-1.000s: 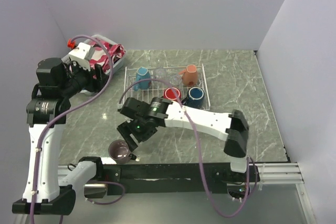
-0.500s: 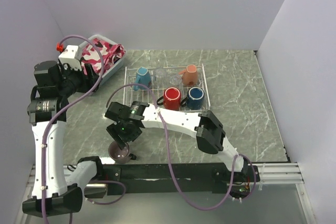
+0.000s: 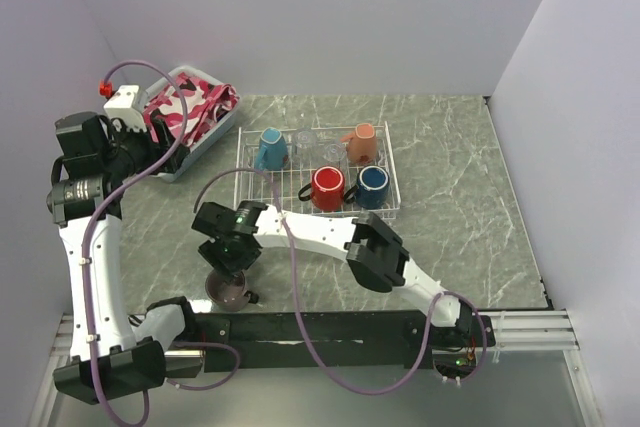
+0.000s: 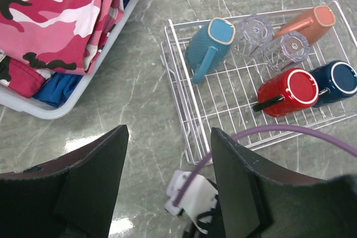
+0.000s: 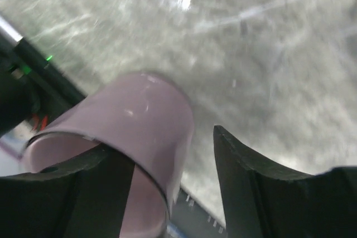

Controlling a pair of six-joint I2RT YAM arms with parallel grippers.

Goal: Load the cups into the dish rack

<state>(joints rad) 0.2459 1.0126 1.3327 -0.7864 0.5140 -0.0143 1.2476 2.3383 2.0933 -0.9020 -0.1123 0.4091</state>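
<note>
- A mauve, glossy, round-walled ceramic mug point(image 3: 228, 292) is seen upright on the surface, at its near edge beside the black base rail.
- The right arm's fingers point(image 5: 251, 193), black and wedge-shaped, are held spread. The mug's smooth curved wall point(image 5: 139, 121) is placed between them, with a gap left on one side. The view is blurred, so contact cannot be told.
- The grey, white-veined, polished marble surface point(image 3: 450, 197) is shown beyond.
- Further back, the white wire-grid dish rack point(image 4: 223, 110), rectangular and low-sided, is loaded. A red glazed mug point(image 4: 287, 90) and a navy glazed mug point(image 4: 334, 82) are laid in its near row. A light blue mug with a pale rim point(image 4: 209, 48), two small clear ribbed glasses point(image 4: 254, 29) and a salmon textured mug point(image 4: 307, 23) are set in its far row.
- To the far left, a white plastic basket point(image 4: 33, 107) is filled with crumpled pink camouflage cloth point(image 4: 61, 9).
- The left arm's fingers point(image 4: 89, 182) are held wide apart and empty, high above the surface.
</note>
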